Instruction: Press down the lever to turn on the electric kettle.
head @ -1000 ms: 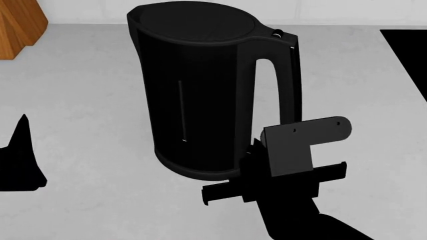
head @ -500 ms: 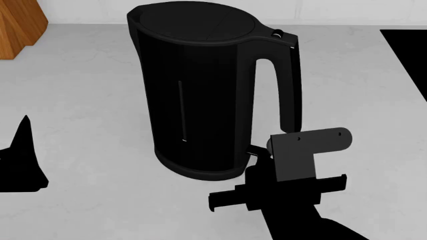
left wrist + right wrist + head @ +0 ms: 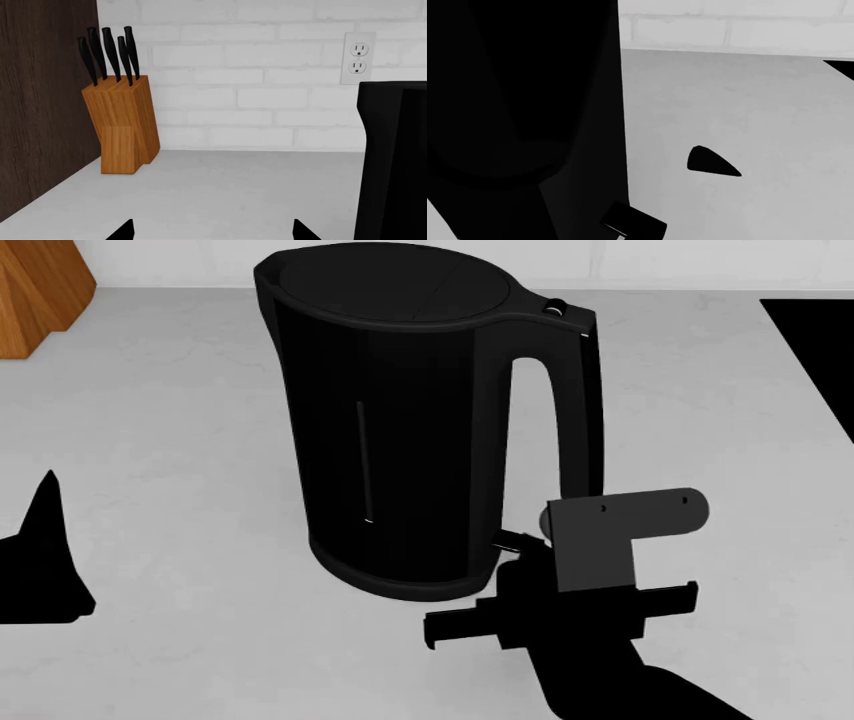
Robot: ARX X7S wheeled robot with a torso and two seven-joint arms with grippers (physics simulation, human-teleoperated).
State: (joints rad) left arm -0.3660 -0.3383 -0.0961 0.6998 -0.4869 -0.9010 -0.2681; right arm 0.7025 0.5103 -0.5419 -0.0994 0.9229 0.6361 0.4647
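The lever [image 3: 513, 540] juts from the base of the electric kettle [image 3: 400, 430] just beyond the right gripper [image 3: 523, 565], whose finger spacing I cannot tell, while the left gripper [image 3: 212, 233] hangs spread near the knife block [image 3: 123, 125].

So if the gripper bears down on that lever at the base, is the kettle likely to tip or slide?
Probably not tip: the electric kettle stands upright on a wider base ring, and the lever sits low, so downward force has little leverage. It is tall, though, so a sideways nudge from the right gripper could shift it on the smooth counter.
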